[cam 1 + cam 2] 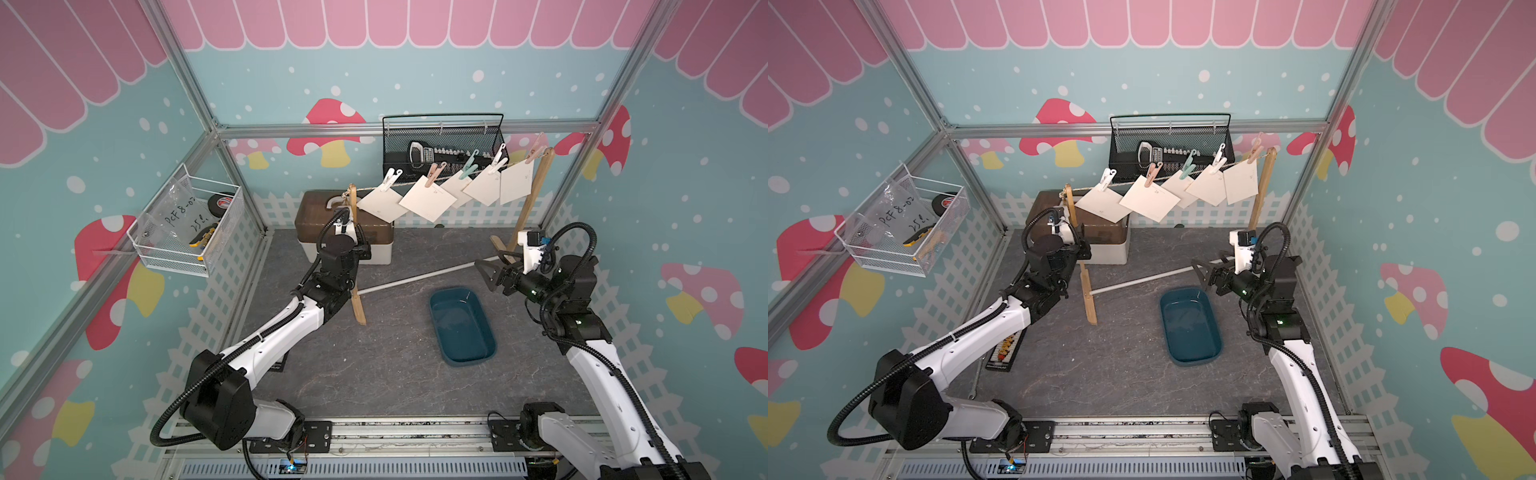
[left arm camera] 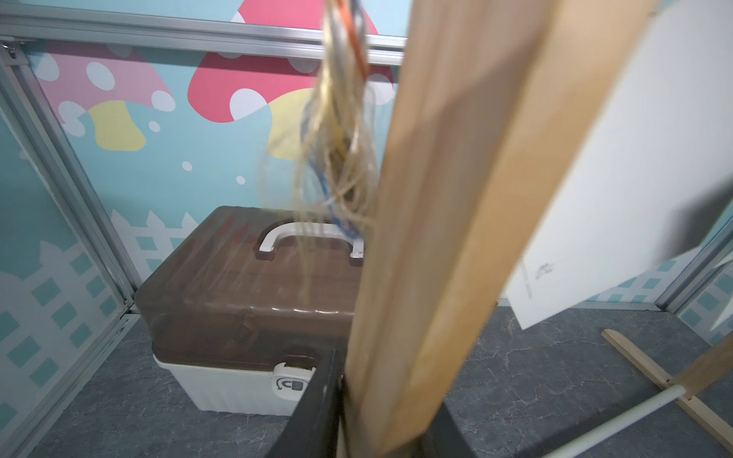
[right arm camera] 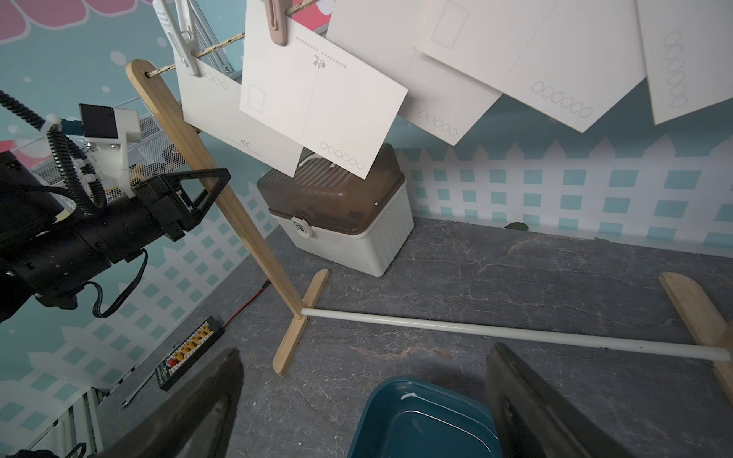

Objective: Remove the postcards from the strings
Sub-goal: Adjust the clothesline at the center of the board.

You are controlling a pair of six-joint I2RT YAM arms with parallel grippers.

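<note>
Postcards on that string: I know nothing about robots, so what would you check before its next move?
1. Five postcards clipped to the twine: ok.
2. Left gripper placed around the wooden upright: ok.
3. Its hold on that upright firm: cannot tell.
4. Right gripper open, holding nothing: ok.
5. Blue bin upright, ready for cards: ok.

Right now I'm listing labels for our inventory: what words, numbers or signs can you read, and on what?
"PCF8-0", last character unclear: handwritten on the clear bag in the wire basket.
"25", then an unclear mark: same bag.
Postcards: tiny print, too small to read.
Tool label in the black mesh basket: blurred.
Tape roll logo: unreadable.
Box latch: a pictogram, no words.
</note>
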